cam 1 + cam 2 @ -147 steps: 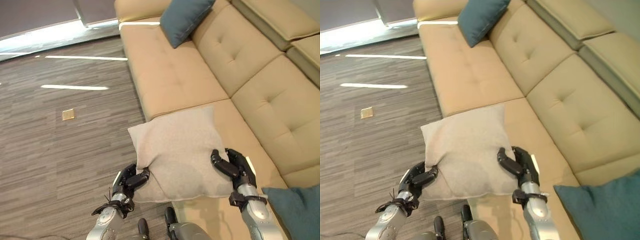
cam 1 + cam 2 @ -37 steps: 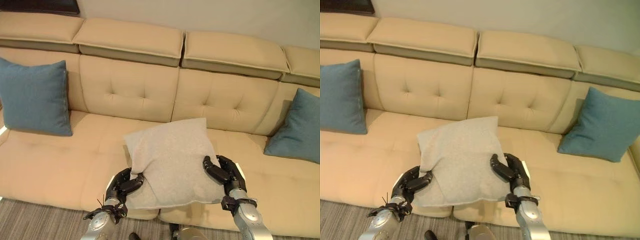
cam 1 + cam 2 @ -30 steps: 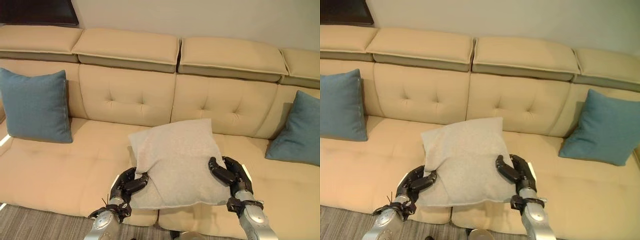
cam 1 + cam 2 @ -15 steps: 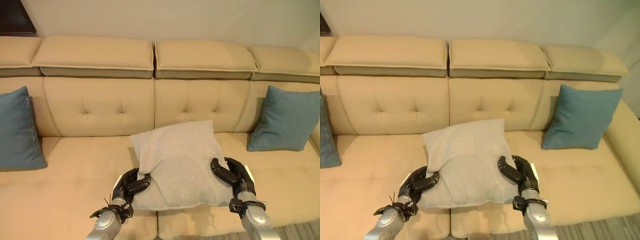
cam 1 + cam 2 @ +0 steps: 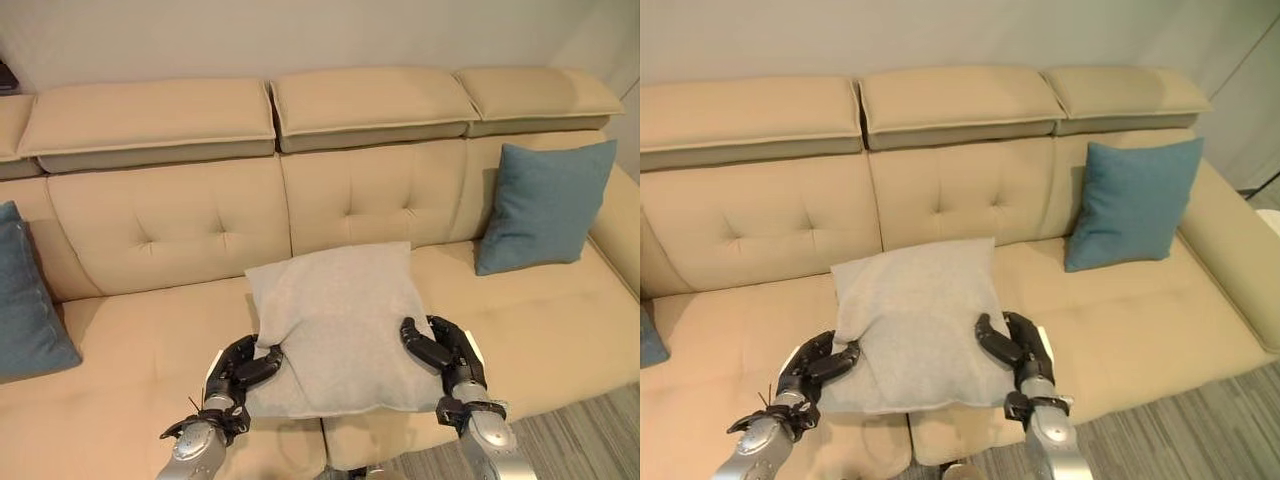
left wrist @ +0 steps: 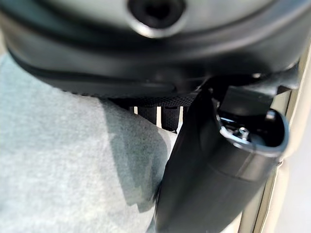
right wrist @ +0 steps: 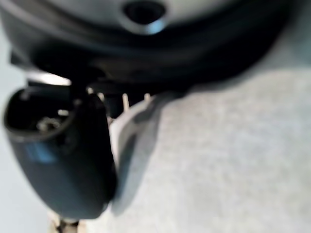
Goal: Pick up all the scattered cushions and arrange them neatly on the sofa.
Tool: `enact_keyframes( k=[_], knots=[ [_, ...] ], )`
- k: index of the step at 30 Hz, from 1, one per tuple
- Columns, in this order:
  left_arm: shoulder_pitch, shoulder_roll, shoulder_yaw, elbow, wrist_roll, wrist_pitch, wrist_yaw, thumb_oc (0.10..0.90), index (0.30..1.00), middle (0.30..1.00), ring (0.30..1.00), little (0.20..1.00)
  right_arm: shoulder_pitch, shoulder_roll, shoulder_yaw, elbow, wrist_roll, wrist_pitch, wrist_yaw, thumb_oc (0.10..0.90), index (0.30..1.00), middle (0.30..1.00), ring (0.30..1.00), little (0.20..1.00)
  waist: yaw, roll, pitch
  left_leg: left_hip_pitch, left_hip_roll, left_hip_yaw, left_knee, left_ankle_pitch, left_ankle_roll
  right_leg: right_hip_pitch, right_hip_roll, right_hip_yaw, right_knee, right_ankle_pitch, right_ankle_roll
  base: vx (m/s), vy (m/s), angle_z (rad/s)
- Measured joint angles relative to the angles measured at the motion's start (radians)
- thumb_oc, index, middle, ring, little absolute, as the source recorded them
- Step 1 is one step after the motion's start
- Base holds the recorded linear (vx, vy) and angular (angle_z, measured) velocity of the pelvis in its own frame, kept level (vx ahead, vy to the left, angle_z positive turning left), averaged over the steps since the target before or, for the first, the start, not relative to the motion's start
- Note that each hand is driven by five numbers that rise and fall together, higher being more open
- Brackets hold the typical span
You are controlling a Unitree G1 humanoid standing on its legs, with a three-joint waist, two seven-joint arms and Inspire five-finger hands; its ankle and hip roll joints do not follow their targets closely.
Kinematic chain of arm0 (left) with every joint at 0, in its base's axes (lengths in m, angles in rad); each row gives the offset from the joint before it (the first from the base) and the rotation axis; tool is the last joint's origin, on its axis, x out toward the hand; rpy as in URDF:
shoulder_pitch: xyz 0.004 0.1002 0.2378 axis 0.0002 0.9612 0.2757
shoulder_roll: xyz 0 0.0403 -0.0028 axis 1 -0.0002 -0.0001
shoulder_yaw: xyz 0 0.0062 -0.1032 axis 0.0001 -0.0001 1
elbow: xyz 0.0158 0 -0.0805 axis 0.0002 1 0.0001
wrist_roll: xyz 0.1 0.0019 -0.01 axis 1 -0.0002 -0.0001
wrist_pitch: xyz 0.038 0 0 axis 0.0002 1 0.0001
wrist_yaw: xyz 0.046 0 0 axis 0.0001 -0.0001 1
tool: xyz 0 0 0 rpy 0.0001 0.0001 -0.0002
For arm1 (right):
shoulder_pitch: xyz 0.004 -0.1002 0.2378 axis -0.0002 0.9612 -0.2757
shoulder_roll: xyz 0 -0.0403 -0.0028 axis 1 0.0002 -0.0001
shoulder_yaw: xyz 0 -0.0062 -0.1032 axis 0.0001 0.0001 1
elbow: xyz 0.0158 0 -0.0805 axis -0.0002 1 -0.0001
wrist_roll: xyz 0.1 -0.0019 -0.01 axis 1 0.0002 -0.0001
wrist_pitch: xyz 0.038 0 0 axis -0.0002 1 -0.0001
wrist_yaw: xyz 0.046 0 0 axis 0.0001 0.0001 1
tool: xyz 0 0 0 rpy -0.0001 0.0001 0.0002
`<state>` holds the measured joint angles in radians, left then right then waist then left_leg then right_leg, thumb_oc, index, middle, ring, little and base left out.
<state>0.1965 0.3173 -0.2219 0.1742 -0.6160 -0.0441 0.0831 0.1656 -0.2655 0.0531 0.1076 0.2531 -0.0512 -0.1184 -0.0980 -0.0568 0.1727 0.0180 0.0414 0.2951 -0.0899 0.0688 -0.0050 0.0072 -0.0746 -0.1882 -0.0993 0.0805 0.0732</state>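
Left eye view: grey cushion (image 5: 335, 320) held above sofa (image 5: 160, 340).

Both silver-grey arms reach forward from the lower edge, wrists raised and roughly level. The dark left hand (image 5: 243, 368) curls its fingers and thumb round the left edge of a square light-grey fabric cushion (image 5: 335, 325). The dark right hand (image 5: 441, 349) clamps the cushion's right edge likewise, thumb on top.
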Motion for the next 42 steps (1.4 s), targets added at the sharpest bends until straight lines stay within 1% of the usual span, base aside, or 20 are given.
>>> enact_keyframes(
  k=[5,7,9,11,12,13,14,16,18,22,23,26,29,32,33,35,36,37,40,42],
  knots=[
    [-0.006,0.001,0.0,-0.063,0.036,0.0,0.018,0.4,0.3,0.3,0.3,0.3,-0.009,-0.001,-0.006,-0.006,-0.003,-0.002,-0.026,0.4,0.3,0.3,0.3,0.3,-0.002,0.019,-0.007,-0.049,0.015,-0.005,0.001,0.012,-0.011,-0.046,0.015,-0.002,0.007,0.007,-0.01,-0.04,-0.06,0.01],
    [-0.024,0.002,0.001,-0.072,0.049,-0.001,0.021,0.4,0.3,0.3,0.3,0.3,-0.022,-0.008,-0.01,-0.006,-0.009,-0.003,-0.04,0.4,0.3,0.3,0.3,0.3,-0.003,0.042,-0.009,-0.072,0.016,-0.016,0.001,0.018,-0.008,-0.063,0.015,-0.012,0.007,0.009,-0.012,-0.05,-0.049,0.18],
    [-0.064,0.001,-0.001,-0.074,0.076,-0.006,0.05,0.4,0.3,0.3,0.3,0.3,-0.068,-0.042,0.006,-0.005,-0.016,-0.003,-0.056,0.4,0.3,0.3,0.3,0.3,0.0,0.078,-0.019,-0.112,0.015,-0.034,0.001,0.026,-0.008,-0.095,0.014,-0.03,0.007,0.009,-0.013,-0.1,-0.049,0.24],
    [-0.094,0.004,-0.002,-0.073,0.095,-0.013,0.079,0.4,0.3,0.3,0.3,0.3,-0.128,-0.055,0.024,0.001,-0.039,-0.004,-0.078,0.4,0.3,0.3,0.3,0.3,0.006,0.097,-0.018,-0.14,0.014,-0.045,0.002,0.034,-0.006,-0.116,0.014,-0.038,0.007,0.01,-0.014,-0.16,-0.055,0.15],
    [-0.112,0.006,-0.002,-0.072,0.115,-0.021,0.093,0.4,0.3,0.3,0.3,0.3,-0.161,-0.076,0.04,0.007,-0.049,-0.005,-0.092,0.4,0.3,0.3,0.3,0.3,0.004,0.103,-0.019,-0.159,0.014,-0.051,0.002,0.039,-0.005,-0.134,0.014,-0.043,0.007,0.013,-0.018,-0.13,-0.036,0.25],
    [-0.163,0.016,-0.007,-0.071,0.158,-0.035,0.123,0.4,0.3,0.3,0.3,0.3,-0.229,-0.119,0.067,0.031,-0.072,-0.018,-0.115,0.4,0.3,0.3,0.3,0.3,0.006,0.112,-0.019,-0.206,0.013,-0.065,0.002,0.055,-0.002,-0.173,0.015,-0.055,0.008,0.023,-0.028,-0.1,-0.037,0.24],
    [-0.201,0.023,-0.009,-0.067,0.188,-0.044,0.137,0.4,0.3,0.3,0.3,0.3,-0.273,-0.14,0.075,0.054,-0.091,-0.025,-0.129,0.4,0.3,0.3,0.3,0.3,0.01,0.113,-0.019,-0.233,0.015,-0.074,0.002,0.063,-0.004,-0.199,0.016,-0.058,0.007,0.03,-0.034,-0.05,-0.033,0.21],
    [-0.249,0.024,-0.009,-0.065,0.226,-0.052,0.166,0.4,0.3,0.3,0.3,0.3,-0.324,-0.145,0.075,0.083,-0.117,-0.027,-0.147,0.4,0.3,0.3,0.3,0.3,0.033,0.114,-0.018,-0.256,0.019,-0.082,0.002,0.072,-0.002,-0.218,0.021,-0.064,0.008,0.034,-0.039,-0.08,-0.045,0.1],
    [-0.284,0.035,-0.01,-0.064,0.269,-0.068,0.207,0.4,0.3,0.3,0.3,0.3,-0.367,-0.146,0.097,0.088,-0.141,-0.028,-0.183,0.4,0.3,0.3,0.3,0.3,0.035,0.119,-0.017,-0.274,0.021,-0.09,0.002,0.075,-0.004,-0.232,0.025,-0.072,0.007,0.033,-0.039,-0.09,-0.051,0.11],
    [-0.401,0.041,-0.01,-0.058,0.325,-0.069,0.275,0.4,0.3,0.3,0.3,0.3,-0.453,-0.146,0.097,0.091,-0.198,-0.029,-0.25,0.4,0.3,0.3,0.3,0.3,0.035,0.123,-0.018,-0.352,0.026,-0.118,0.002,0.096,-0.009,-0.296,0.031,-0.096,0.008,0.04,-0.048,-0.03,-0.038,0.18],
    [-0.439,0.041,-0.011,-0.057,0.358,-0.069,0.313,0.4,0.3,0.3,0.3,0.3,-0.491,-0.146,0.103,0.094,-0.223,-0.029,-0.284,0.4,0.3,0.3,0.3,0.3,0.037,0.123,-0.018,-0.369,0.028,-0.122,0.002,0.097,-0.01,-0.312,0.033,-0.099,0.008,0.04,-0.048,-0.01,-0.036,0.08],
    [-0.503,0.038,-0.01,-0.058,0.427,-0.094,0.375,0.4,0.3,0.3,0.3,0.3,-0.544,-0.146,0.105,0.094,-0.292,-0.053,-0.356,0.4,0.3,0.3,0.3,0.3,0.036,0.124,-0.019,-0.409,0.03,-0.126,0.002,0.098,-0.012,-0.349,0.035,-0.103,0.008,0.04,-0.049,0.01,-0.004,0.01],
    [-0.552,0.03,-0.019,-0.058,0.481,-0.096,0.434,0.4,0.3,0.3,0.3,0.3,-0.569,-0.146,0.111,0.094,-0.355,-0.057,-0.427,0.4,0.3,0.3,0.3,0.3,0.035,0.124,-0.019,-0.428,0.029,-0.133,0.002,0.098,-0.012,-0.365,0.034,-0.102,0.008,0.041,-0.049,0.01,0.0,0.06],
    [-0.592,0.029,-0.036,-0.052,0.516,-0.1,0.487,0.4,0.3,0.3,0.3,0.3,-0.585,-0.147,0.119,0.094,-0.404,-0.063,-0.484,0.4,0.3,0.3,0.3,0.3,0.034,0.124,-0.019,-0.433,0.027,-0.14,0.003,0.098,-0.012,-0.368,0.03,-0.079,0.008,0.041,-0.049,0.0,0.002,0.03],
    [-0.639,0.029,-0.049,-0.004,0.542,-0.108,0.533,0.4,0.3,0.3,0.3,0.3,-0.626,-0.147,0.147,0.126,-0.431,-0.062,-0.53,0.4,0.3,0.3,0.3,0.3,0.032,0.124,-0.018,-0.433,0.027,-0.141,0.003,0.098,-0.012,-0.368,0.029,-0.077,0.008,0.041,-0.049,0.0,0.0,0.0],
    [-0.675,0.027,-0.052,0.034,0.543,-0.108,0.559,0.4,0.3,0.3,0.3,0.3,-0.667,-0.148,0.166,0.163,-0.446,-0.063,-0.557,0.4,0.3,0.3,0.3,0.3,0.031,0.123,-0.018,-0.433,0.027,-0.141,0.003,0.098,-0.012,-0.368,0.029,-0.075,0.008,0.041,-0.049,0.0,0.0,0.0],
    [-0.733,0.023,-0.063,0.106,0.543,-0.111,0.582,0.4,0.3,0.3,0.3,0.3,-0.743,-0.16,0.205,0.246,-0.456,-0.062,-0.586,0.4,0.3,0.3,0.3,0.3,0.029,0.122,-0.018,-0.439,0.026,-0.142,0.008,0.098,-0.012,-0.371,0.028,-0.072,0.008,0.041,-0.049,0.0,0.0,0.0],
    [-0.75,0.023,-0.065,0.121,0.543,-0.111,0.587,0.4,0.3,0.3,0.3,0.3,-0.765,-0.165,0.21,0.264,-0.458,-0.062,-0.587,0.4,0.3,0.3,0.3,0.3,0.03,0.122,-0.018,-0.443,0.026,-0.143,0.009,0.098,-0.012,-0.374,0.028,-0.071,0.008,0.04,-0.049,0.0,0.0,0.0],
    [-0.853,0.026,-0.113,0.261,0.541,-0.12,0.627,0.4,0.3,0.3,0.3,0.3,-0.905,-0.2,0.287,0.431,-0.469,-0.056,-0.61,0.4,0.3,0.3,0.3,0.3,0.03,0.12,-0.017,-0.455,0.029,-0.146,0.008,0.098,-0.012,-0.385,0.032,-0.07,0.008,0.04,-0.049,-0.01,-0.007,0.01],
    [-0.917,0.03,-0.138,0.33,0.54,-0.12,0.627,0.4,0.3,0.3,0.3,0.3,-0.973,-0.202,0.296,0.492,-0.467,-0.041,-0.608,0.4,0.3,0.3,0.3,0.3,0.03,0.117,-0.015,-0.477,0.031,-0.15,0.009,0.098,-0.012,-0.405,0.033,-0.071,0.008,0.04,-0.049,-0.02,-0.02,-0.01]
  ],
)
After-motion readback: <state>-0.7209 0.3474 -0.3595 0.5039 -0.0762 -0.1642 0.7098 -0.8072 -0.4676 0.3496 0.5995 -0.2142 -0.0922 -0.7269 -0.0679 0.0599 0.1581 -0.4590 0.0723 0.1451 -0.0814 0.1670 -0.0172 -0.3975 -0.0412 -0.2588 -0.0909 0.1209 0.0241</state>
